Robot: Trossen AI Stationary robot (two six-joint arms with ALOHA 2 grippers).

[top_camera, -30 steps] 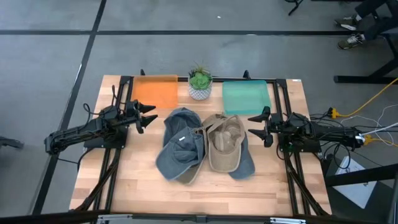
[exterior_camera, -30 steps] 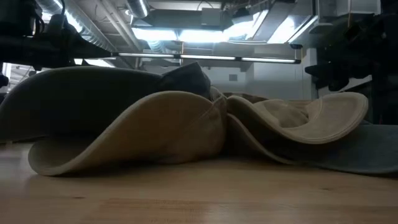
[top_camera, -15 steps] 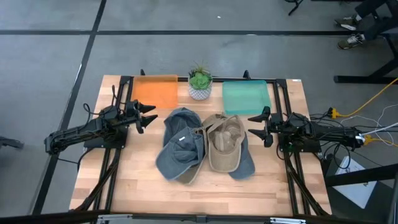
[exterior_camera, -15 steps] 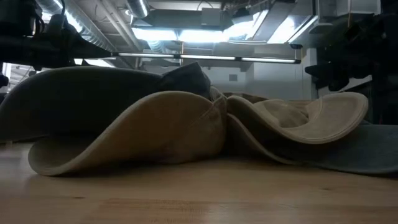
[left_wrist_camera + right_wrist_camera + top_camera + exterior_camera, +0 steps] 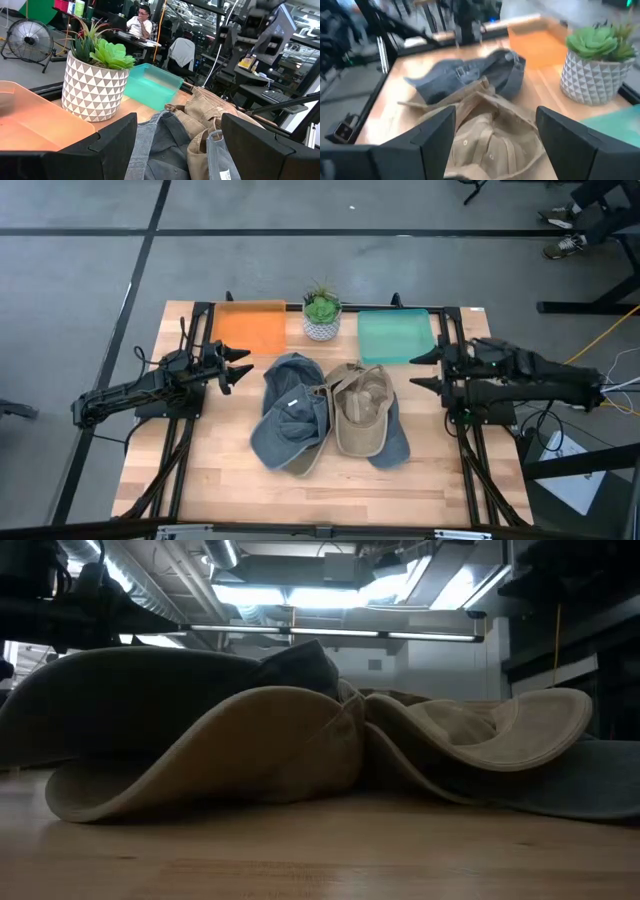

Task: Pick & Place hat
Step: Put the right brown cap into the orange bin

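Observation:
Four caps lie in a heap at the table's middle. A grey-blue cap [image 5: 288, 416] lies upside down on the left. A tan cap [image 5: 360, 410] overlaps it, and a second blue cap [image 5: 397, 444] sticks out from under the tan one. My left gripper [image 5: 243, 366] hovers open to the left of the heap, and its wrist view looks over the grey-blue cap [image 5: 165, 150]. My right gripper [image 5: 416, 370] is open, raised above the table to the right of the heap, looking down on the tan cap [image 5: 490, 145].
An orange tray [image 5: 250, 327] sits at the far left and a teal tray [image 5: 396, 336] at the far right. A potted succulent [image 5: 321, 315] stands between them. Bare wood lies along the near edge [image 5: 320, 490]. People sit in the room beyond the table.
My right gripper has risen higher above the table. It now tips down toward the caps. The caps and the left arm have kept still.

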